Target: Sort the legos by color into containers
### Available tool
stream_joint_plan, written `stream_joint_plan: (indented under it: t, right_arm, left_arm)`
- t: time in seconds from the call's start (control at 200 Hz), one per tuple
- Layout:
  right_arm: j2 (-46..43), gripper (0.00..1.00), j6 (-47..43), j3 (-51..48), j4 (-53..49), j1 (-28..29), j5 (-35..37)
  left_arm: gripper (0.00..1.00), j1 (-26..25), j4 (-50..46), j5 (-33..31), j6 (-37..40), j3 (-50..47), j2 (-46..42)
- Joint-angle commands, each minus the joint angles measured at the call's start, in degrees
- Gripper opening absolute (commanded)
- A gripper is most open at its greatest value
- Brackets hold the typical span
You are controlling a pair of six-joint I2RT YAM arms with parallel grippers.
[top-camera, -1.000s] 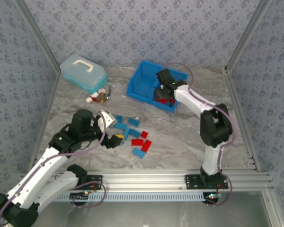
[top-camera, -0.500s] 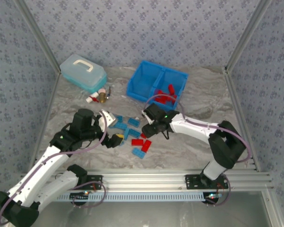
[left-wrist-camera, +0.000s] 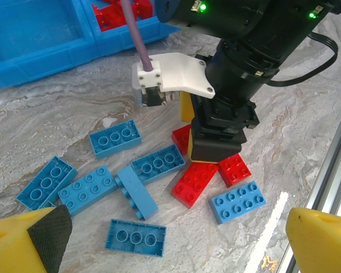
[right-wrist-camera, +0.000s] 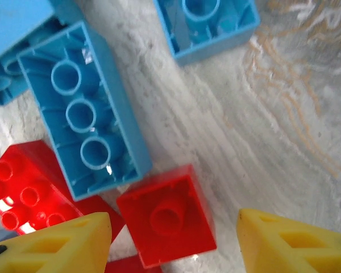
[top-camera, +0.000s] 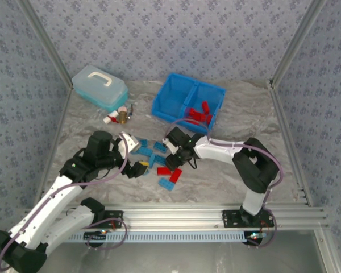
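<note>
The blue bin [top-camera: 159,108] stands at the back; its right compartment holds several red bricks [top-camera: 200,114] and the left one [top-camera: 171,101] looks bare. Loose blue bricks [top-camera: 153,153] and red bricks [top-camera: 169,172] lie mid-table. My right gripper [top-camera: 176,156] is low over this pile and open. In its wrist view its gripper [right-wrist-camera: 173,242] straddles a small upside-down red brick [right-wrist-camera: 166,216], whose sides are apart from both fingers. My left gripper [top-camera: 135,154] hovers open left of the pile; between its gripper [left-wrist-camera: 176,244] lies nothing.
A pale blue lidded box [top-camera: 99,86] sits at the back left, with small red-white and brass items [top-camera: 118,116] beside it. Metal rails [top-camera: 216,216] run along the near edge. Upside-down blue bricks [right-wrist-camera: 85,136] crowd the red one's left.
My right arm has left the bin's right compartment and swung down to the loose pile, lowering over a small red brick. The left arm has stayed put.
</note>
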Motion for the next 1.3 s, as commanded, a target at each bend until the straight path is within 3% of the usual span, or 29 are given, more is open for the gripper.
stream_joint_plan:
  t: [0.0,0.275,0.455,0.635,0.769,1.024,1.209,1.294]
  right_arm:
    - [2.6,0.59,-0.6,1.2,-0.3,0.4,0.2]
    - [3.9,0.36,-0.1,2.5,-1.4,-0.1,1.1]
    - [-3.3,0.35,2.6,4.8,-4.2,-1.9,5.7]
    - [-8.6,0.36,6.1,10.2,-5.3,-10.6,12.4]
    - [-3.8,0.36,5.0,17.6,-5.5,-17.3,17.4]
    - [14.7,0.36,3.1,36.2,-9.4,-24.7,18.0]
    - [20.0,0.38,4.4,38.2,-8.5,-26.2,16.7]
    - [21.3,0.45,5.0,38.9,-9.2,-26.8,15.2]
  left_arm:
    - [0.99,0.2,0.0,0.1,0.1,0.2,-0.6]
    - [0.99,0.2,-0.2,0.1,0.1,0.2,-0.7]
    - [0.99,0.2,-0.1,0.1,0.1,0.2,-0.5]
    - [0.99,0.2,-0.2,0.4,0.1,0.3,-0.1]
    - [0.99,0.2,-0.2,0.5,0.0,0.3,-0.3]
    - [0.99,0.2,-0.5,-0.1,0.0,0.2,-0.7]
    - [0.99,0.2,-0.3,0.1,0.3,0.1,-0.2]
    - [0.99,0.2,-0.3,0.4,0.4,0.3,0.3]
